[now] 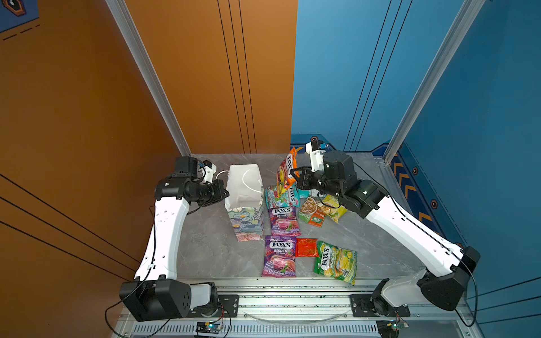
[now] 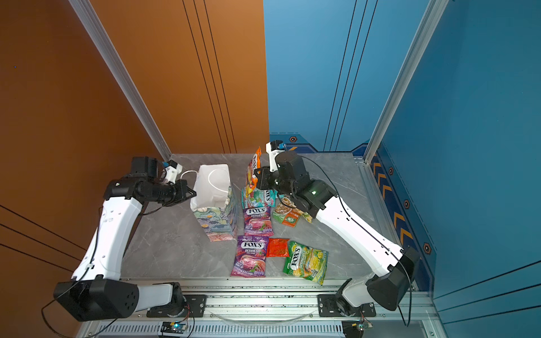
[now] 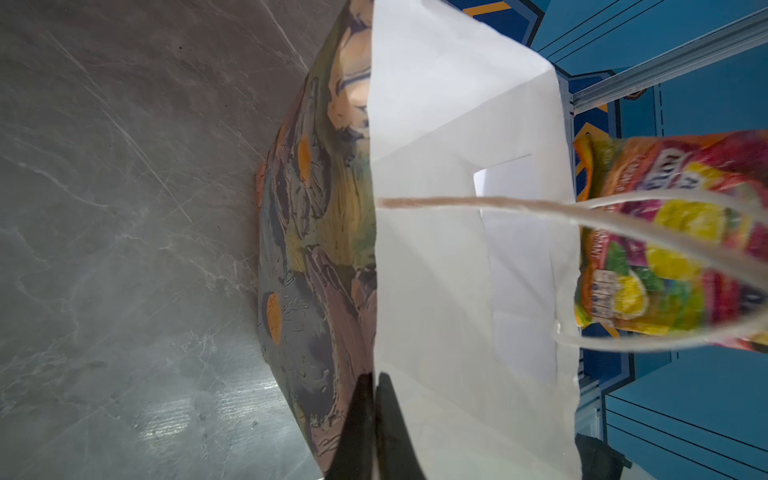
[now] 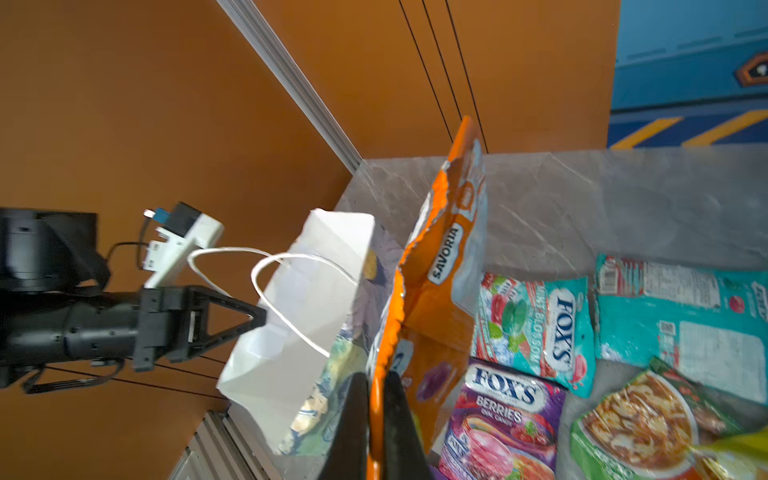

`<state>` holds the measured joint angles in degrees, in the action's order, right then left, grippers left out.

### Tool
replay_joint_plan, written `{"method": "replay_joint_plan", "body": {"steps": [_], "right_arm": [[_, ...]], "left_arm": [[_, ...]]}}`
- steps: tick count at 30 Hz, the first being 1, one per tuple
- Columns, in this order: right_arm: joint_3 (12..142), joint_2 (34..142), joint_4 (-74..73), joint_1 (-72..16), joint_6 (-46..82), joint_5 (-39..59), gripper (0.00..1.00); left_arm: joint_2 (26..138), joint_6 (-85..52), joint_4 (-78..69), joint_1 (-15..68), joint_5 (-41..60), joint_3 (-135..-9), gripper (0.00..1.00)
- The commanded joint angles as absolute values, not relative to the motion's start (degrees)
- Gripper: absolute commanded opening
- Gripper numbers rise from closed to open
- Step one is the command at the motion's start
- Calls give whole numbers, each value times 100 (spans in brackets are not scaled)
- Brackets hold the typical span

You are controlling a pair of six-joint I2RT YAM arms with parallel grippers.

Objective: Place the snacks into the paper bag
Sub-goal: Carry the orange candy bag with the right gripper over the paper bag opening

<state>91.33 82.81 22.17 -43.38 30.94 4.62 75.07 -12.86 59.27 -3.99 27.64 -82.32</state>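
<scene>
The floral paper bag (image 1: 247, 222) (image 2: 218, 224) stands upright left of the table's centre, its white inside (image 3: 436, 291) open upward. My left gripper (image 1: 227, 194) (image 3: 376, 376) is shut on the bag's left rim, one finger inside and one outside. My right gripper (image 1: 294, 172) (image 4: 376, 376) is shut on the edge of an orange snack packet (image 1: 288, 168) (image 4: 444, 270). That packet hangs upright just right of the bag (image 4: 291, 332). Other snacks lie flat on the table: two purple packets (image 1: 284, 222) (image 1: 280, 259), teal ones (image 1: 278, 196), a green one (image 1: 336, 262) and a small red one (image 1: 306, 247).
A green-orange packet (image 1: 311, 212) and a yellow chip bag (image 1: 335, 206) lie partly under the right arm. The bag's white cord handles (image 1: 248, 181) loop over its mouth. An aluminium rail (image 1: 292, 298) runs along the front edge. Orange and blue walls enclose the grey table (image 1: 205, 248).
</scene>
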Motion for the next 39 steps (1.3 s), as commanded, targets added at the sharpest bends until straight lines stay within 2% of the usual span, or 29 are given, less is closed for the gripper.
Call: {"method": "replay_joint_plan", "body": {"steps": [1, 20, 28, 30, 36, 39], "right_arm": [[9816, 8458, 2090, -4642, 2761, 250, 0], [13022, 10594, 2585, -5603, 2448, 43, 0], [13273, 11001, 2930, -5748, 2431, -463, 0], [13209, 10952, 3008, -5754, 2395, -590, 0], [12749, 10679, 3015, -5757, 2288, -878, 0], [12583, 10582, 2983, -5750, 2268, -989, 0]], "left_arm": [[7625, -1139, 6097, -343, 2489, -8339, 0], [7576, -1135, 6079, -185, 2258, -8332, 0], [7560, -1134, 6081, -185, 2232, -8345, 1], [7553, -1143, 6074, -180, 2218, -8342, 4], [7475, -1147, 6078, -202, 2143, -8369, 24], [7450, -1151, 6079, -207, 2162, -8367, 29]]}}
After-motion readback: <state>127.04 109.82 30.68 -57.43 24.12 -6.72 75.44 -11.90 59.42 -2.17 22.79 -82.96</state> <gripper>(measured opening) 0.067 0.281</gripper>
